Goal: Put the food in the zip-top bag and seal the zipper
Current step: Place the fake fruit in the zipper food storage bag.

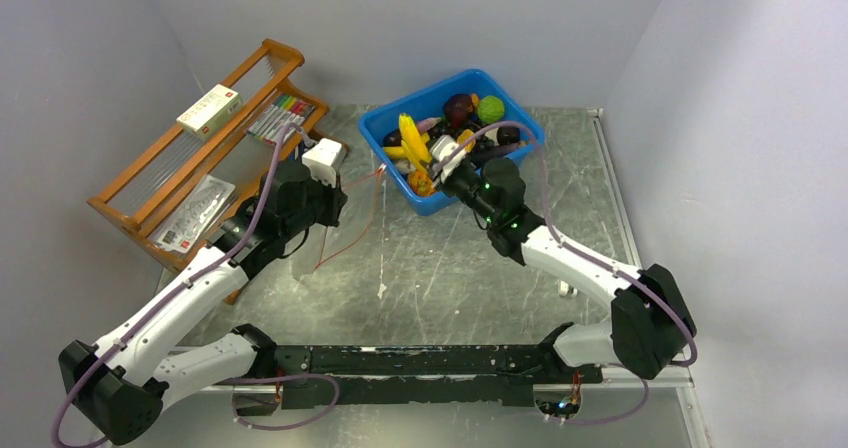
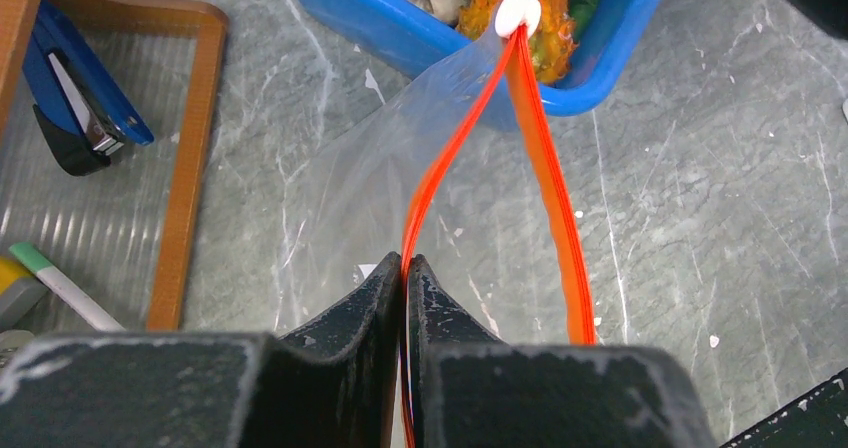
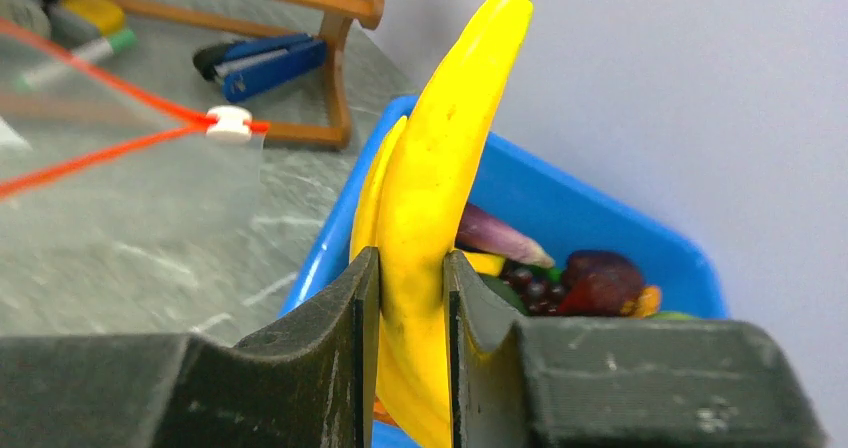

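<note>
Currently on the first loading step. The right gripper [image 3: 410, 268] is clamped on the banana bunch [image 3: 450, 138] and holds it upright over the near-left corner of the blue bin [image 3: 590, 218]. I cannot tell whether the bunch's lower end has cleared the bin. The other food, including the grapes [image 3: 535, 288], the green ball [image 1: 490, 108] and a spiky orange piece [image 2: 550, 23], lies in the bin.

The left gripper [image 2: 405, 273] has its fingers pressed together on one lip of the bag [image 2: 370, 168] and holds it off the table [image 1: 450, 268]. The zipper [image 2: 545, 168] gapes in a narrow V. Its strips meet at the white slider [image 2: 517, 13], just beside the bin. I see nothing inside the bag.

My judgement of the next move: carry the banana left and feed it tip-first into the mouth. The opening is slim and held by one lip only, so it may fold.

The surface is grey, scuffed and speckled white. Plain pale walls stand on three sides. A wooden rack [image 1: 150, 168] with a stapler [image 2: 80, 108] stands at the left.
</note>
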Motion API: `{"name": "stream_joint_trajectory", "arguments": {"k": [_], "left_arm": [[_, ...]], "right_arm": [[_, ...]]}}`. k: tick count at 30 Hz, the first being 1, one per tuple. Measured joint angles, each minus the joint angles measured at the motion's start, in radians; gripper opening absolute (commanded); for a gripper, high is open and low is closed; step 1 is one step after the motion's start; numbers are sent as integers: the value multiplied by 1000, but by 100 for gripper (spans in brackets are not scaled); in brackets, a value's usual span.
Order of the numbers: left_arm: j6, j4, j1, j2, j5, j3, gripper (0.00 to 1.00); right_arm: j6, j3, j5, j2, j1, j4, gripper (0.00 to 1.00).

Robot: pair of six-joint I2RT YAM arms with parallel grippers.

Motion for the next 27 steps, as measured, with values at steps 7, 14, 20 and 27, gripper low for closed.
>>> {"name": "stream_joint_trajectory", "arguments": {"k": [7,14,20,27], "left_arm": [[-21,2,6,6,7,0,7],[-65,25,13,18,43,0,7],[-86,34,13,41,66,3,7],[-87,39,15,64,67,53,7]], "right_arm": [[-321,-107,32,-48,52,103,1],[-206,-103,69,-113,58,147,0],[144,-103,64,-190,55,200,0],[673,-48,78,-226,61,179,0]]}}
